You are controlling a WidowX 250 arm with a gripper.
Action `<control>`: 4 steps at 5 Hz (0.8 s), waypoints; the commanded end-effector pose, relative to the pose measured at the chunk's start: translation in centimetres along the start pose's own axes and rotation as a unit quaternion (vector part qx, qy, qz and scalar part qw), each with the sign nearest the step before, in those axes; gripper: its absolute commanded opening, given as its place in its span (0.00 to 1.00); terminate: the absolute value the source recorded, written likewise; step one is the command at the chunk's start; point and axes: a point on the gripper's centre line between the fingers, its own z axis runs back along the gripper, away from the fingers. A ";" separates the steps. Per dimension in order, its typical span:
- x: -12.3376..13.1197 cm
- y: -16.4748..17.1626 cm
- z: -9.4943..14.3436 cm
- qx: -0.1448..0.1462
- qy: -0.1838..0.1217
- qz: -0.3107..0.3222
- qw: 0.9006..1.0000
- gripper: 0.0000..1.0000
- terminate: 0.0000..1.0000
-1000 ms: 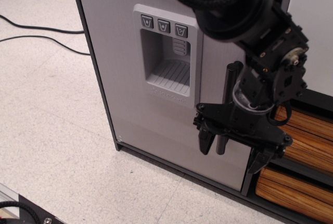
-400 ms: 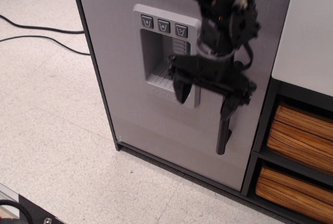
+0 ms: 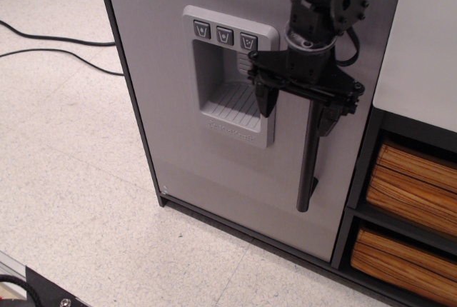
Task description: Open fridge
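Note:
The light-grey fridge (image 3: 171, 128) with a dark frame stands with its door closed. Its recessed three-button dispenser panel (image 3: 228, 78) is in the upper middle of the door. A vertical black bar handle (image 3: 308, 171) runs down the door's right side. My black gripper (image 3: 295, 113) is open in front of the door. Its left finger hangs over the dispenser's right edge and its right finger is just right of the handle, so the jaws straddle the upper part of the bar. I cannot tell whether the fingers touch the bar.
A white cabinet panel (image 3: 421, 43) sits right of the fridge, with two wooden-slat drawers (image 3: 410, 185) below it. Black cables (image 3: 50, 43) lie on the speckled floor at left. A dark object's edge (image 3: 28, 285) shows at the bottom left corner.
My gripper has moved mostly level to the handle's upper part and turned. It stays open. The fridge door has not moved.

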 end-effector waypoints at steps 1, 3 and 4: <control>3.3 -1.3 1.1 -0.004 -0.048 0.005 0.999 1.00 0.00; 3.8 -2.0 0.6 -0.016 -0.063 -0.029 0.997 0.00 0.00; 3.6 -2.1 0.5 -0.016 -0.070 -0.032 0.997 0.00 0.00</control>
